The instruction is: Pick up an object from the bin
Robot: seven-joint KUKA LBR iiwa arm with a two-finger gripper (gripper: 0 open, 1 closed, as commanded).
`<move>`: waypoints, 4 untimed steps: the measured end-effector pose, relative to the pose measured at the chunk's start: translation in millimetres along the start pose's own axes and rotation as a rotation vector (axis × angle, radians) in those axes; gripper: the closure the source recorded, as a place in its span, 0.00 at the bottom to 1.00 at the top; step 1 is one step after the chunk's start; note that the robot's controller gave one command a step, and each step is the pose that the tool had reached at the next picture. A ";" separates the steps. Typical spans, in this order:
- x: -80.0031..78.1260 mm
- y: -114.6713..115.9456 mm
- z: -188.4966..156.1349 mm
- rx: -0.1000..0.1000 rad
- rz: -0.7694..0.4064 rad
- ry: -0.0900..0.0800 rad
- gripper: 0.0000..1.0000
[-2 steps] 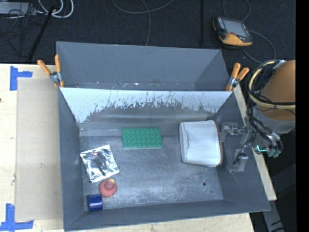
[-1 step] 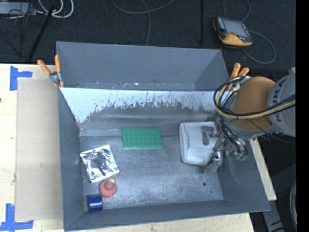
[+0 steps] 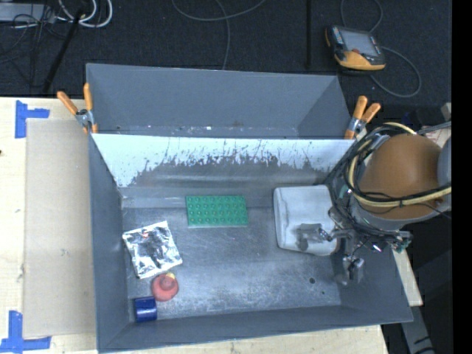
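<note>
Claw stood at 4 o'clock in the bin, just beside a white slab at 3 o'clock; whether wide or narrow could not be told. Foil packet lay at 8 o'clock, print unreadable.

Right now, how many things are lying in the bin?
5: green studded plate in the middle; white block at right, by the arm; silver packet at left; red lump and blue cylinder front-left. The arm may hide more.
</note>
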State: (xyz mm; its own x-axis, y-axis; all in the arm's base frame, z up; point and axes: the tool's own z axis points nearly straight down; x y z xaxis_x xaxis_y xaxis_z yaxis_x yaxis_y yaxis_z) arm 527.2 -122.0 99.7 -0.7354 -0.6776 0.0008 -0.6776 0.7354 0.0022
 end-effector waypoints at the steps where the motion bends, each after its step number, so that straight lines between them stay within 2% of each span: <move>1: -50.1 -36.5 0.4 0.000 -0.436 -0.001 0.00; 2: -55.9 -45.3 23.2 -0.007 -0.960 -0.016 0.00; 3: -57.3 -37.7 24.6 0.010 -0.865 -0.008 0.00; 4: -50.9 -43.1 23.0 0.009 -0.857 0.009 1.00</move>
State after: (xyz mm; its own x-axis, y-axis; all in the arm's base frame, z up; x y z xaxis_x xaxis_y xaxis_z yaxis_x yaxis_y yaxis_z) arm 593.7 -119.1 76.5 0.0312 -0.9995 0.0102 -0.9995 -0.0312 -0.0023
